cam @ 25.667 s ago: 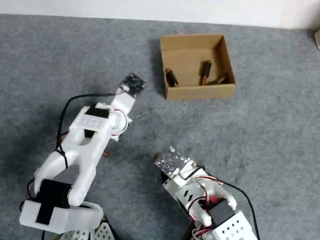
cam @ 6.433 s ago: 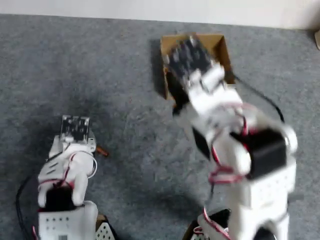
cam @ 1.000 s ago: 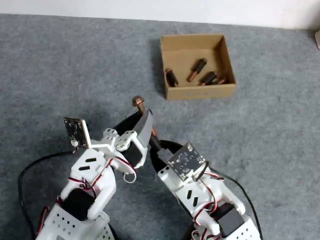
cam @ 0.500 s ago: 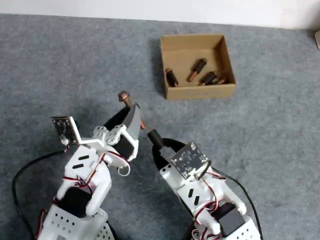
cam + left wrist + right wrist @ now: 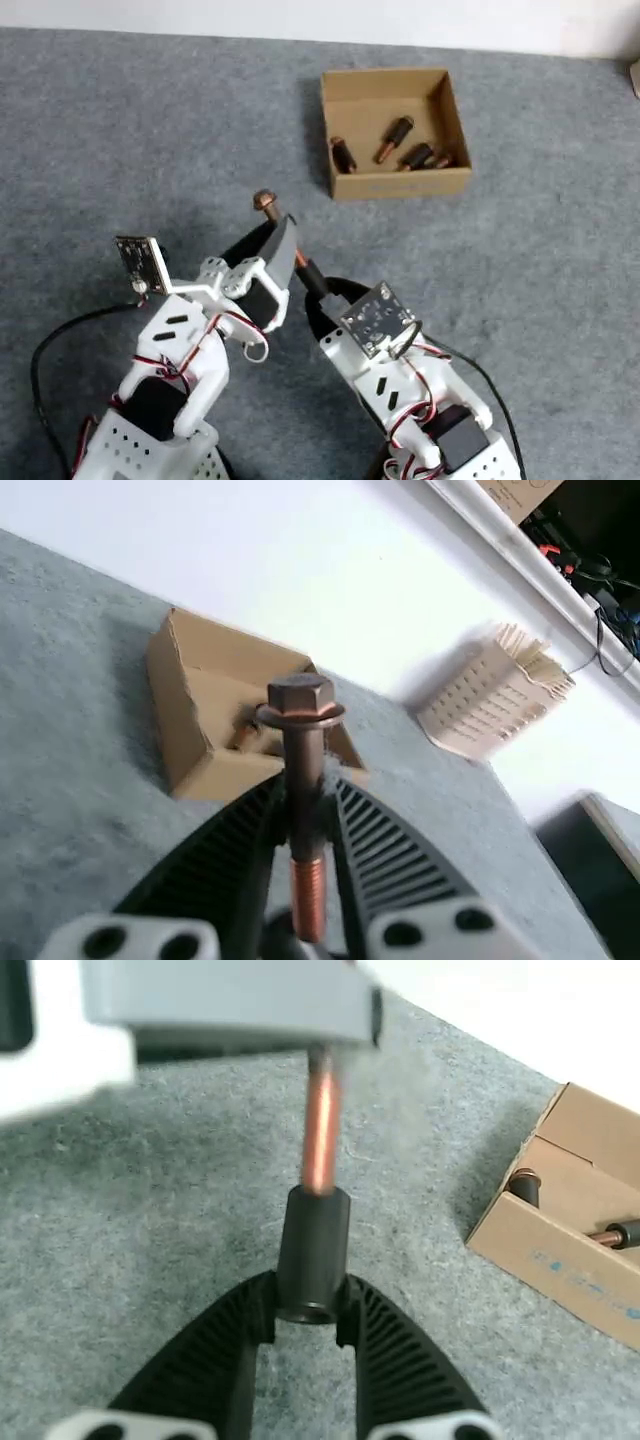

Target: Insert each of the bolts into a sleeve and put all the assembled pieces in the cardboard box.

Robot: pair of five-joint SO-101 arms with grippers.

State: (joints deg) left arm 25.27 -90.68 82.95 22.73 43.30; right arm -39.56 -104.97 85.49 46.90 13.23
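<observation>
You have one copper-coloured flange-head bolt (image 5: 302, 742) clamped at mid-shank in the left gripper (image 5: 305, 792), its threaded tip meeting the mouth of a black cylindrical sleeve (image 5: 313, 1252) clamped in the right gripper (image 5: 308, 1302). Your open-topped cardboard box (image 5: 396, 185) stands well apart from them. It holds at least three assembled pieces (image 5: 393, 138) lying flat.

Grey carpet (image 5: 560, 260); white wall (image 5: 200, 14) — plain
</observation>
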